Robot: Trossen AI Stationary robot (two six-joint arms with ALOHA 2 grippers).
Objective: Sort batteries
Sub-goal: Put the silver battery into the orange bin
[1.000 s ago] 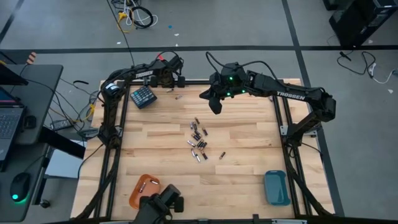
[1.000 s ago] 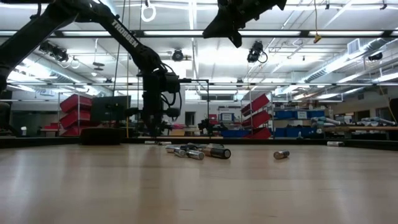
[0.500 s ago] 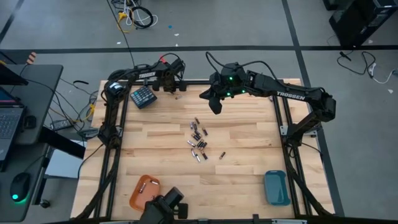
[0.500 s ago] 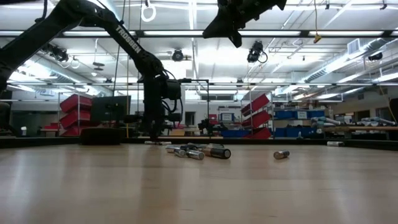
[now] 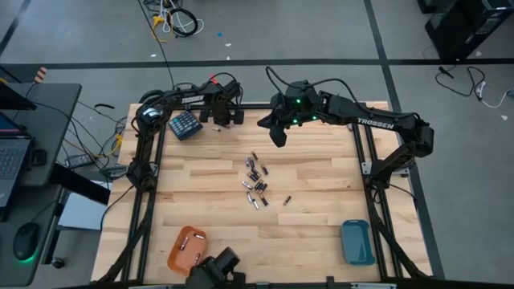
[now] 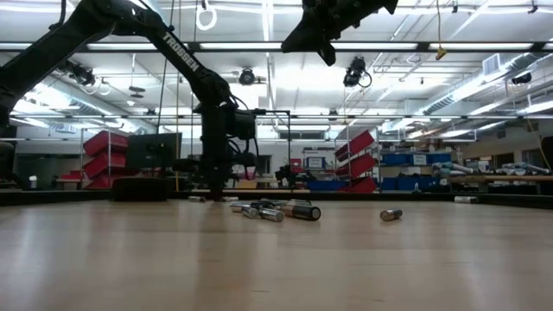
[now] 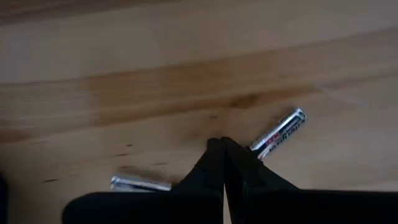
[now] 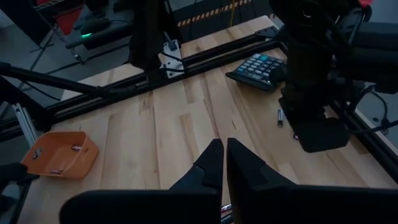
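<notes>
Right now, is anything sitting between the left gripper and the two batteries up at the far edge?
Nothing visible. The left gripper, shut, hangs right over bare wood, with one battery on one side of its tips and a second battery on the other. No other object lies between them.

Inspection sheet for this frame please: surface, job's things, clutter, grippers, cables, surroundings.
Surface: wooden table, dark rails at the edges.
Job's things: batteries clustered mid-table, one apart; two loose ones by the left gripper; orange tray holds a few; blue tray, contents not discernible.
Clutter: teal keypad block at the far left corner.
Grippers: left gripper shut, low at the far edge, holding nothing; right gripper shut, raised above the table.
Cables: loose cords on the floor beyond the table.
Surroundings: laptop desk, workshop shelving.
</notes>
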